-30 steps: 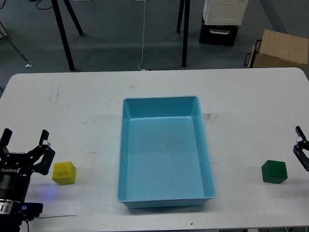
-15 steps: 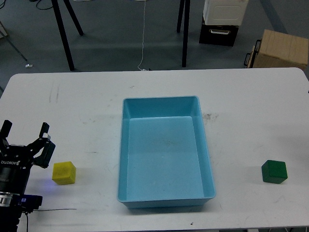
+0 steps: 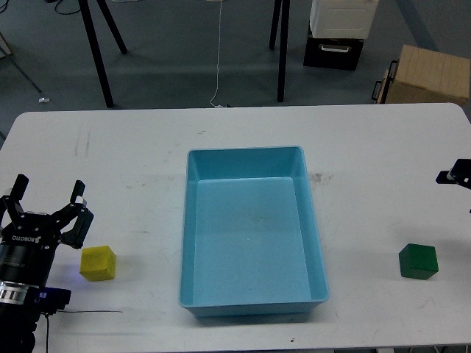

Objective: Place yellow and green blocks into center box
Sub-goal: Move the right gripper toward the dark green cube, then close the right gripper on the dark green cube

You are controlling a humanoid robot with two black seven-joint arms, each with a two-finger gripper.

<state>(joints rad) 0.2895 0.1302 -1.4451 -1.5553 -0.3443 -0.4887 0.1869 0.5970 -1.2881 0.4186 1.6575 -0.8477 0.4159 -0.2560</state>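
1. While the left gripper (image 3: 45, 208) is hovering over the near left part of the table (image 3: 132, 154) with its jaws spread apart and holding nothing, the yellow block (image 3: 98, 263) is sitting on the tabletop just beside it, a little nearer the robot and towards the box; to my eye this is the arm placed to take it.
2. The block is looking roughly cubic, so no long axis is showing to line the jaws up with.
3. The right gripper (image 3: 458, 176) is only peeking in at the right edge, and I cannot tell how its jaws are standing; the green block (image 3: 419, 262) is lying on the table near that edge, closer to the robot than that gripper.
4. The blue box (image 3: 315, 220) is sitting in the centre between the two blocks, well apart from each, and is looking empty.
5. Counting: one yellow block, one green block, one box, two grippers.
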